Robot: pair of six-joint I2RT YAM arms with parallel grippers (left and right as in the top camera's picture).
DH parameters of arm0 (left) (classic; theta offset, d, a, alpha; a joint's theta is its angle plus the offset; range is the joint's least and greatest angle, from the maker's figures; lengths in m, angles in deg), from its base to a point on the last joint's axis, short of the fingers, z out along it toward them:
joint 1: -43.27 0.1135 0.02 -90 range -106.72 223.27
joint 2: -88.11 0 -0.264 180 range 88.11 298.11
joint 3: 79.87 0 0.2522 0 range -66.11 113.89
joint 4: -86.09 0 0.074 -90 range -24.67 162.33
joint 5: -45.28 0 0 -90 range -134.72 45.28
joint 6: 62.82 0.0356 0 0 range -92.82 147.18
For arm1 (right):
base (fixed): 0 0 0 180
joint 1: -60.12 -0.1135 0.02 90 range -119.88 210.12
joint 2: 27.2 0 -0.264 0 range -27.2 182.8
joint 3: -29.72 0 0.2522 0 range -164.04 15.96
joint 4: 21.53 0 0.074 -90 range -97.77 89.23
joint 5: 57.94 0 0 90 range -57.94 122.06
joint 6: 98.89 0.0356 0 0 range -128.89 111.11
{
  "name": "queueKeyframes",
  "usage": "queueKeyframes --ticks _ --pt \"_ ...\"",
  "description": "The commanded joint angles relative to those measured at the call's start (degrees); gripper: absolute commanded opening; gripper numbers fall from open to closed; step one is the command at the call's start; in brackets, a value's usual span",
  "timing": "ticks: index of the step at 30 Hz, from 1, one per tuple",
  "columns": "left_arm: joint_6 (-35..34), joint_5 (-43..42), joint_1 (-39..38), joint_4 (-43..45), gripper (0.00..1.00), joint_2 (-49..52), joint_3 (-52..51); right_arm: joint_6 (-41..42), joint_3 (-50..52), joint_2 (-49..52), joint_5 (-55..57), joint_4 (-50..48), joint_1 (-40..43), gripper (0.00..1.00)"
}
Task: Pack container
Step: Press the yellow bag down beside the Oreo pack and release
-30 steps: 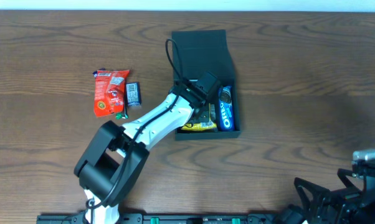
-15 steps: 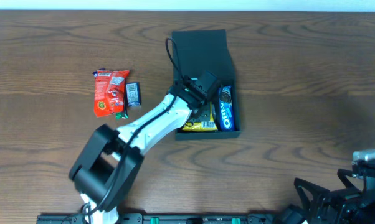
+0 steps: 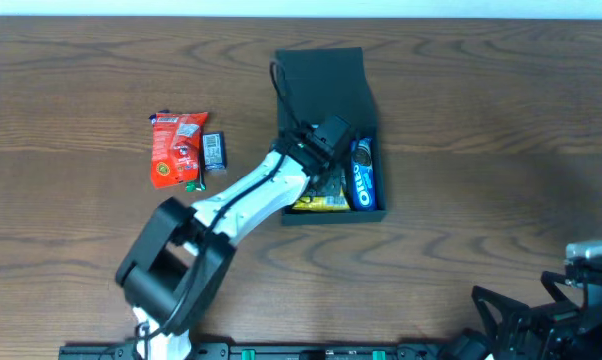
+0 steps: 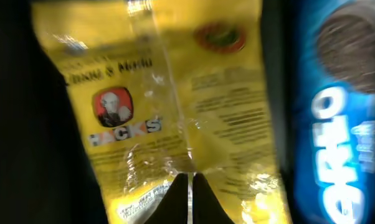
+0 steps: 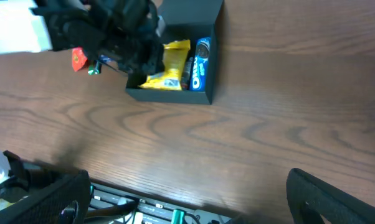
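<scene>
Three packets lay inside the container [image 3: 330, 216], a matte black square box standing near the middle of the wooden table [image 3: 481, 120], its hinged lid [image 3: 321, 85] thrown open toward the far edge. One was a yellow packet [image 4: 175, 93] printed with a small red portrait and the word HACKS. It lay flat on the floor of the box toward the near wall. Another was a blue Oreo packet [image 3: 363, 180], laid lengthwise along the right wall, just beside the yellow one with a small dark packet between them.

At least three more things lay outside, well to the left of the box: a red snack packet [image 3: 176, 148], a small dark bar [image 3: 213, 150] just beside its right edge, and a green-ended one by the red packet. That made at least six snacks counted and one container.

The left gripper [image 4: 189, 186] was down inside the box over the lower part of the yellow packet. Its fingers [image 4: 169, 202] were drawn together to a hairline slit, and I could not tell whether they nipped the wrapper. From overhead the arm hid the middle of the box.

The right gripper [image 5: 187, 205] sat at the near right corner of the table, well apart from the box, its fingers [image 5: 327, 199] spread wide with nothing between them
</scene>
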Motion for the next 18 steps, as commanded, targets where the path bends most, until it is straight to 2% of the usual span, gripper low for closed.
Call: queueKeyframes --ticks 1,18 --pt "0.9 -1.4 0.0 -0.7 0.06 3.6 -0.4 0.7 0.0 -0.3 0.2 0.2 0.5 0.99" --pt "3.8 10.8 0.0 -6.5 0.06 3.5 -0.3 0.2 0.0 -0.3 0.3 0.2 0.5 0.99"
